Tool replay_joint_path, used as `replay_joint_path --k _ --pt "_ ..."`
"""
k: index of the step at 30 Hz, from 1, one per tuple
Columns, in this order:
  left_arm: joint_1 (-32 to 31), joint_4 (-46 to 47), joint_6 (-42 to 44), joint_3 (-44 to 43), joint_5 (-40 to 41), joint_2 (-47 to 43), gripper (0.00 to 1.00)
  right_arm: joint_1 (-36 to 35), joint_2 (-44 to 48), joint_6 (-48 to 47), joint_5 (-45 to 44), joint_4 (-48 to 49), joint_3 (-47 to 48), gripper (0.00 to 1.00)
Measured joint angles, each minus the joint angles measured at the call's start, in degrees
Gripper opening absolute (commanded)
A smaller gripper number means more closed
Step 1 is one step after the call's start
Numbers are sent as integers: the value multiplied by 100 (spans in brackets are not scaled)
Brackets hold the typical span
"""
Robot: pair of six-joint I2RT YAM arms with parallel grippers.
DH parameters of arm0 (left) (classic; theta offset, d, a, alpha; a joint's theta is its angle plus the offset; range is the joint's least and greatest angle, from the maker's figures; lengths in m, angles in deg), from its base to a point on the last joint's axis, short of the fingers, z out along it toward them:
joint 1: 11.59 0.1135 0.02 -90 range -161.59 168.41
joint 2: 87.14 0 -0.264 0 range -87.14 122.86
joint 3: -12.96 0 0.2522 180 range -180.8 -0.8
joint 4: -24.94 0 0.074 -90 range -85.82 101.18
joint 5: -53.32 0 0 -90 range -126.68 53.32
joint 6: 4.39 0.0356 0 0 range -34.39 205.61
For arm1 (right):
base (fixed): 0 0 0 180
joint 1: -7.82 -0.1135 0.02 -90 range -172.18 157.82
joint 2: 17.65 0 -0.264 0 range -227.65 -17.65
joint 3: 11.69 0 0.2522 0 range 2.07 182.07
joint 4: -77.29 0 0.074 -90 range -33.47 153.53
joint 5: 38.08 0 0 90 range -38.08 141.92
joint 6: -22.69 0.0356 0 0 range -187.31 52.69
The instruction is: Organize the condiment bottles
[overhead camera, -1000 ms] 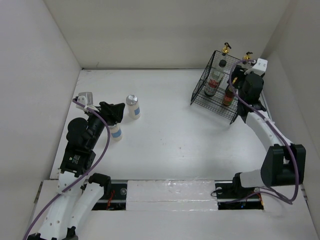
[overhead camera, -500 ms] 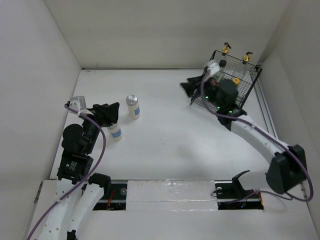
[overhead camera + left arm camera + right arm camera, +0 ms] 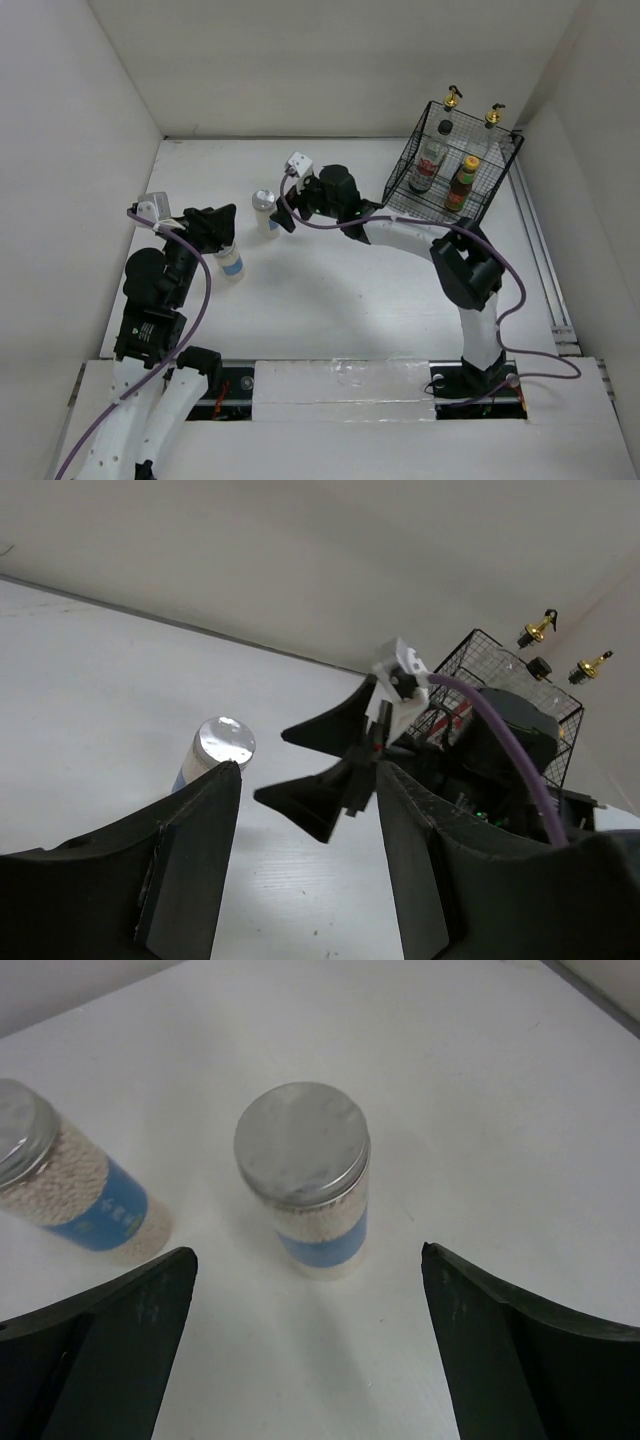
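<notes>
- Basket view from above: wire basket [image 3: 500, 170] in the far right corner holds four bottles [image 3: 428, 165]. The right tool [image 3: 283, 212] reaches across open bench [image 3: 350, 280] to the upright white bottle [image 3: 265, 212], likely its next passenger.
- Same view: left tool [image 3: 222, 228] hovers by the second white bottle [image 3: 232, 264], side wall [image 3: 90, 150] close.
- Left wrist: fingers [image 3: 190, 860] apart, nothing between them; the other tool is just ahead, so crowding looks possible.
- Right wrist: fingers [image 3: 100, 1350] spread wide, flanking the silver lid [image 3: 300, 1140], not touching.
</notes>
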State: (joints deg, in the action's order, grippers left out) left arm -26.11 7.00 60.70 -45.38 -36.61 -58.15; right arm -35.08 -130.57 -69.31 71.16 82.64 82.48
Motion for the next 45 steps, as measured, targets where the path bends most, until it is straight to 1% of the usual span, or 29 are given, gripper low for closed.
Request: replay_joint_path --k 5,10,13,17,19,21,22,23,25,28,30,34,38,41,45 --pt "0 0 0 0 -2 0 52 -127 -861 -297 -258 -286 1010 100" --pt "0 0 0 0 -9 2 52 -219 -1436 -426 -197 -577 1591 100" --pt "0 0 0 0 -9 2 52 -251 -1738 -444 -173 -708 1989 96" --pt "0 0 0 0 -9 2 52 -293 -1867 -280 -214 -544 2105 67" --pt "0 0 0 0 -9 7 52 -295 -1869 -107 -249 -396 2085 61" --pt "0 0 2 0 -9 13 52 -295 -1829 72 -273 -48 1873 58" --pt "0 0 2 0 -9 13 52 -295 -1657 203 -289 297 1464 58" --pt "0 0 4 0 -11 15 52 -293 -1580 234 -293 354 1351 58" --pt "0 4 4 0 -28 17 52 -240 -1126 413 -302 564 695 58" --pt "0 4 4 0 -46 20 52 -107 -122 603 -341 678 -343 58" --pt "0 7 4 0 -61 20 52 87 750 688 -448 710 -955 58" --pt "0 7 4 0 -111 26 52 741 2455 723 -835 898 -1655 57" --pt "0 7 4 0 -155 70 52 1408 3775 579 -1665 1132 -2111 57" --pt "0 7 4 0 -160 83 52 1674 4201 455 -2109 1126 -2356 57" --pt "0 9 4 0 -164 83 52 2087 4153 391 -2249 861 -2559 57"
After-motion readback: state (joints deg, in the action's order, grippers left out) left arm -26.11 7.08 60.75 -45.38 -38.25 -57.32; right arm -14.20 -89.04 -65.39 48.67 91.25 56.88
